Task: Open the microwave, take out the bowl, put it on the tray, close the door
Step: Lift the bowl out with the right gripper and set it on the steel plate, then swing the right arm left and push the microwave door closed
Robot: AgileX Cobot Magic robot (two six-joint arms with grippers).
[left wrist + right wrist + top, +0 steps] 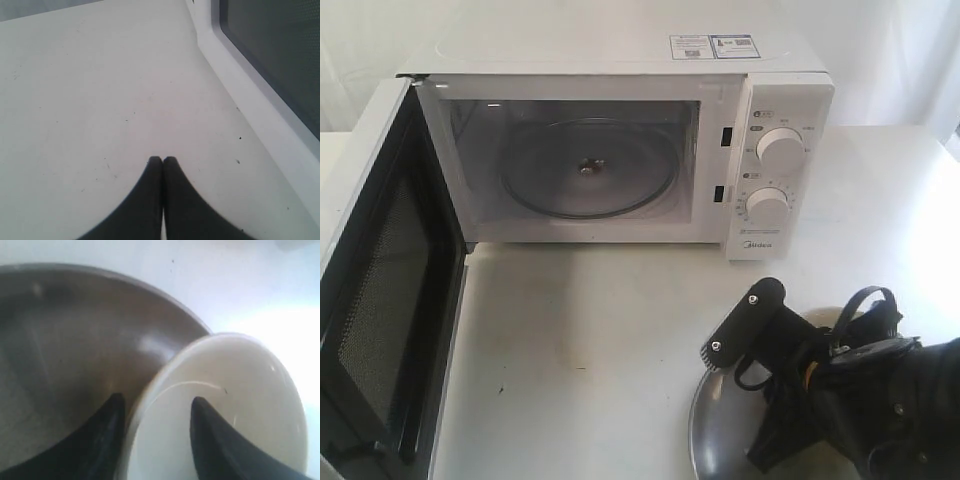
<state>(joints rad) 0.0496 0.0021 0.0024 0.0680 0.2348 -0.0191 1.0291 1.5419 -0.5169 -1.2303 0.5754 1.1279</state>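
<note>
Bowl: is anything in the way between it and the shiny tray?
Nothing visible. The right gripper straddles the rim of the bowl, and the tray right by it shows only bare metal.

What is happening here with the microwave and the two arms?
The microwave stands with its door swung wide open, and only the glass turntable is inside. The right tool straddles the rim of the bowl at the tray, one finger inside and one outside. The bowl rests on the tray. The left tool is shut and empty above the table, beside the door. The door is not yet closed.
</note>
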